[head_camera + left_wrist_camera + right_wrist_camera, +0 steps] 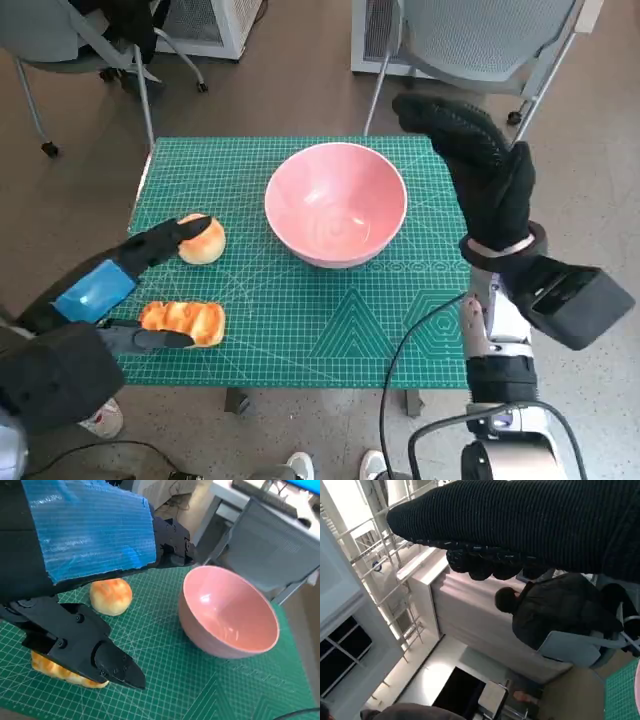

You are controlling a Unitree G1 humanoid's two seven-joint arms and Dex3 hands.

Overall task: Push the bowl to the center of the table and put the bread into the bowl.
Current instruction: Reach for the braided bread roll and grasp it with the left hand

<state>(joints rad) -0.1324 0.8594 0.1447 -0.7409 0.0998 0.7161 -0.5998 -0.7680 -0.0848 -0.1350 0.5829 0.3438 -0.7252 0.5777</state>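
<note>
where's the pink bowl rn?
Head view: the glossy pink bowl sits near the middle of the green cutting mat, toward its far edge, right of the round bread bun.

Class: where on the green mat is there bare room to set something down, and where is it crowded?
Bare: the green cutting mat in front of the pink bowl. Crowded: the left edge, where the left hand reaches over the round bun and long bread roll.

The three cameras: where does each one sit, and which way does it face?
Head view: from the head, steeply down on the green mat, pink bowl, both hands.
Left wrist view: behind the left hand, facing the bowl and breads.
Right wrist view: behind the right hand, facing the room and a seated person.
Head and left wrist views share the bowl.
</note>
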